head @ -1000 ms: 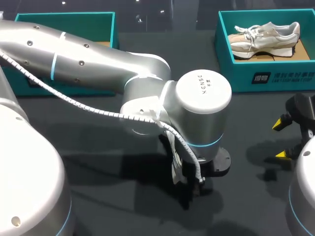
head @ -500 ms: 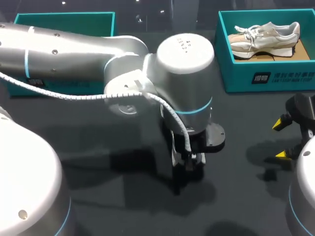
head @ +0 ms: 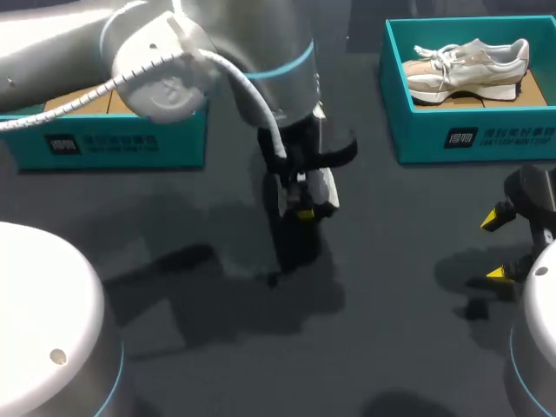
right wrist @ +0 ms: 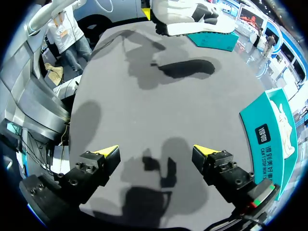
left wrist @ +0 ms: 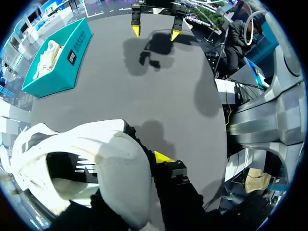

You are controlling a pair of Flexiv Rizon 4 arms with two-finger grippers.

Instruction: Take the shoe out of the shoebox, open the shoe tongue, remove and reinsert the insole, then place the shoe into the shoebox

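My left gripper (head: 304, 204) hangs above the middle of the table, shut on the heel collar of a white shoe (head: 323, 187). In the left wrist view the white shoe (left wrist: 91, 163) fills the space by the left gripper (left wrist: 144, 161); one yellow fingertip (left wrist: 162, 157) shows outside the heel, the other is hidden inside. The left teal shoebox (head: 113, 139) shows only cardboard inside. My right gripper (head: 502, 246) stands open near the table's right edge with nothing between its fingers. From its own wrist view the right gripper (right wrist: 156, 153) hangs over bare table.
A second teal shoebox (head: 469, 130) at the back right holds another pale shoe (head: 469, 62). The same box (right wrist: 269, 134) lies beside my right gripper. Dark table surface (head: 391, 287) stretches between the two grippers.
My left arm has risen and swung back toward the left shoebox, carrying the shoe up off the table's middle. The right arm has kept still.
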